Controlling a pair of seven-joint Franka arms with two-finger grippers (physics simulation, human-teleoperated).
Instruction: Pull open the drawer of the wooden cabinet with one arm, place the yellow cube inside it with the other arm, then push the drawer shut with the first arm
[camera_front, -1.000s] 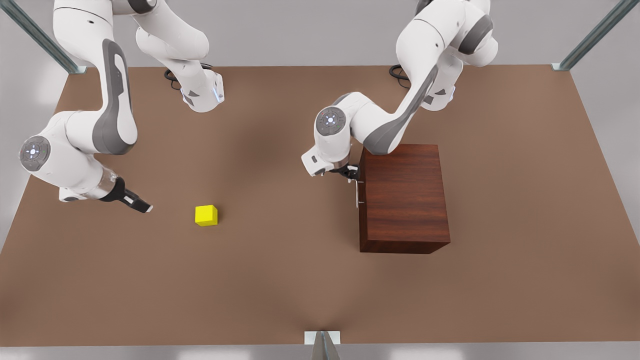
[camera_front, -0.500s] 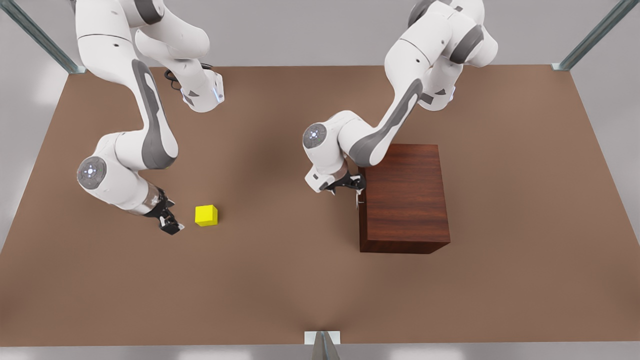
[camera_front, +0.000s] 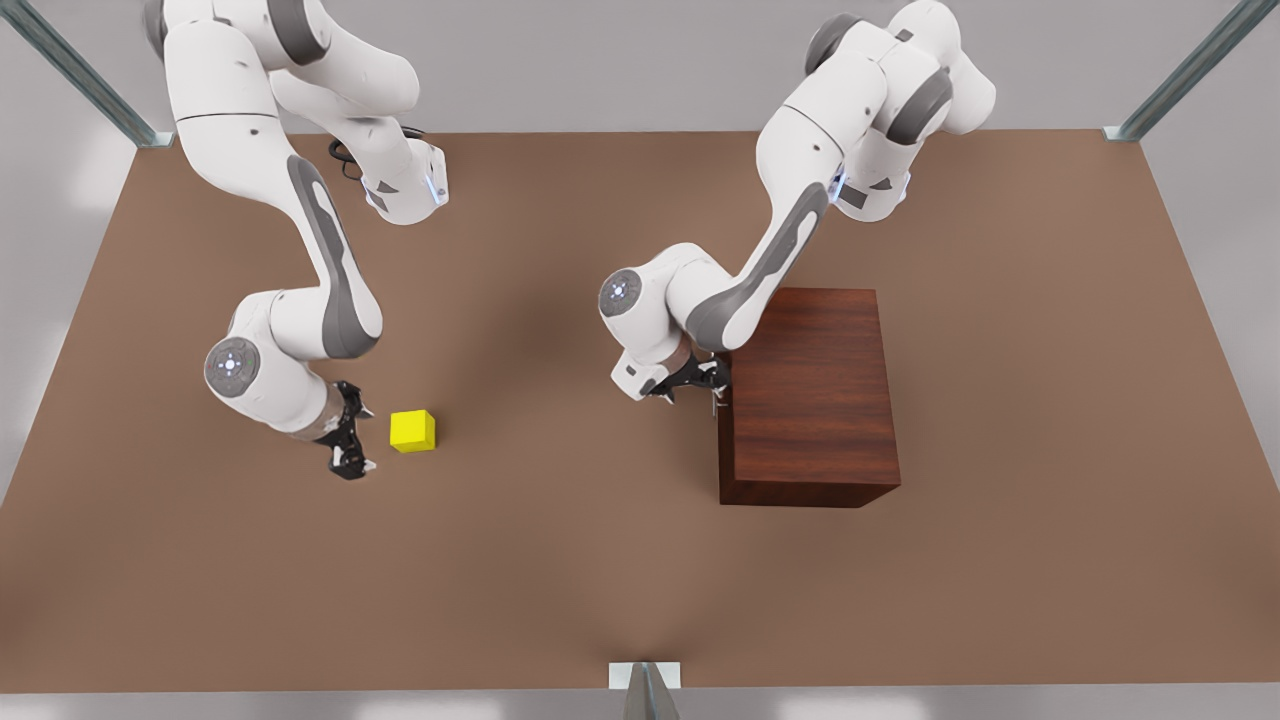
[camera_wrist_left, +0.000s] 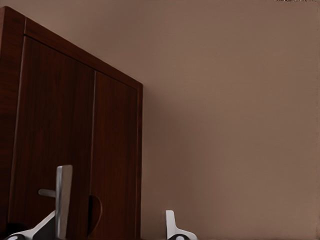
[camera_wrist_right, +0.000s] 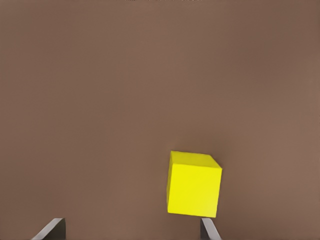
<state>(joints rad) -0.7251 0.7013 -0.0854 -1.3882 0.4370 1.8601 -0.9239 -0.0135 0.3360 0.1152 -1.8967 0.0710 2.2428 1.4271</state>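
Observation:
The yellow cube (camera_front: 413, 430) rests on the brown table, left of centre in the front view. Just to its left in that view, my right gripper (camera_front: 350, 452) hovers low and open; in the right wrist view the yellow cube (camera_wrist_right: 194, 185) lies ahead, close to one fingertip (camera_wrist_right: 209, 229) and off the gripper's middle line. The wooden cabinet (camera_front: 808, 395) stands right of centre with its drawer (camera_wrist_left: 55, 115) shut. My left gripper (camera_front: 698, 384) is open at the cabinet's side that faces the front view's left, with the silver handle (camera_wrist_left: 63, 200) close to one finger.
Both arm bases stand at the table's far edge. Metal frame posts (camera_front: 1190, 70) rise at the far corners, and a small mount (camera_front: 645, 678) sits at the near edge. Bare brown tabletop lies between the cube and the cabinet.
My right gripper has swung in from the front view's left to just beside the cube. My left gripper has slid a little along the cabinet's front toward the handle.

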